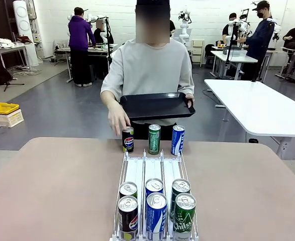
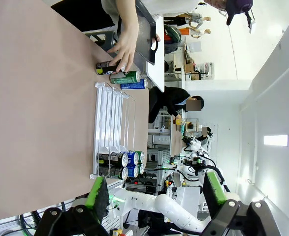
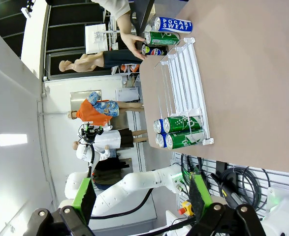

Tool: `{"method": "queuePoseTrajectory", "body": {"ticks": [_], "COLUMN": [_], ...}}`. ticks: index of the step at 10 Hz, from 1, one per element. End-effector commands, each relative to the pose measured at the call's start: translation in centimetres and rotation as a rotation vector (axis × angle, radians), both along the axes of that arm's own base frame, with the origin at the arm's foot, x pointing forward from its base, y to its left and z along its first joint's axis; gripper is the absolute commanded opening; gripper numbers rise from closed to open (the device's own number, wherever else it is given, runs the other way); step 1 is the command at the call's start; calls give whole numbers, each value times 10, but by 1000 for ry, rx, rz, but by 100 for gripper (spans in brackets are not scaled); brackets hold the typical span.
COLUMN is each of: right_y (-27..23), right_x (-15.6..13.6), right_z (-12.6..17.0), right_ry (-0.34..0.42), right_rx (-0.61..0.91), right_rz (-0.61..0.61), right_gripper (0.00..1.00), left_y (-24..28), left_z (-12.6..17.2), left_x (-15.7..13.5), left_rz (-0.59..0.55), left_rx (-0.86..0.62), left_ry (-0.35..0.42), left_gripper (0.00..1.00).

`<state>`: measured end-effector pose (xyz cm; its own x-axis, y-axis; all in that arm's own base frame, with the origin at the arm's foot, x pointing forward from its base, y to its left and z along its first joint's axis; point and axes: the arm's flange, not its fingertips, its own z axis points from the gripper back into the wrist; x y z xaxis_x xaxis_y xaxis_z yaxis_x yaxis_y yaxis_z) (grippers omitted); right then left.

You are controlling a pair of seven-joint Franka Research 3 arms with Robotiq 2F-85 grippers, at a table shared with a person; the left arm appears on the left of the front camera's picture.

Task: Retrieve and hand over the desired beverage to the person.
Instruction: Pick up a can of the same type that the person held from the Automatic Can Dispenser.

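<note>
The rack holds six cans; left pincer and right pincer gape.

Bright, even overhead light washes the tabletop, leaving only faint soft shadows beside the cans and small glints on their lids, while both wrist views bend strongly at the edges and a ceiling light panel blows out white.

Person: we note a light grey long-sleeved top.
Left claw: black, green pads.
Right claw: we log the same.
</note>
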<state>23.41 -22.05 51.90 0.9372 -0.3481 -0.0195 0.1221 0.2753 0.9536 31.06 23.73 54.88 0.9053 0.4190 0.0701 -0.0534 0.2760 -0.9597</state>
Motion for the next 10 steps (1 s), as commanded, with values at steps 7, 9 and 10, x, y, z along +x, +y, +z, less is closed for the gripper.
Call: {"method": "queuePoseTrajectory", "body": {"ticks": [7, 9, 10], "right_y": [0, 0, 0], "right_x": [0, 0, 0], "right_z": [0, 0, 0], "right_ry": [-19, -19, -19], "right_rx": [19, 19, 19], "right_rz": [-3, -3, -3], "right_gripper": [100, 100, 100], "left_y": [-245, -366, -416], "left_z": [173, 145, 118], "left_x": [31, 71, 83], "left_rz": [-179, -229, -210], "left_rx": [1014, 1381, 1464], "left_ry": [-81, 55, 76], "left_gripper": [100, 100, 100]}}
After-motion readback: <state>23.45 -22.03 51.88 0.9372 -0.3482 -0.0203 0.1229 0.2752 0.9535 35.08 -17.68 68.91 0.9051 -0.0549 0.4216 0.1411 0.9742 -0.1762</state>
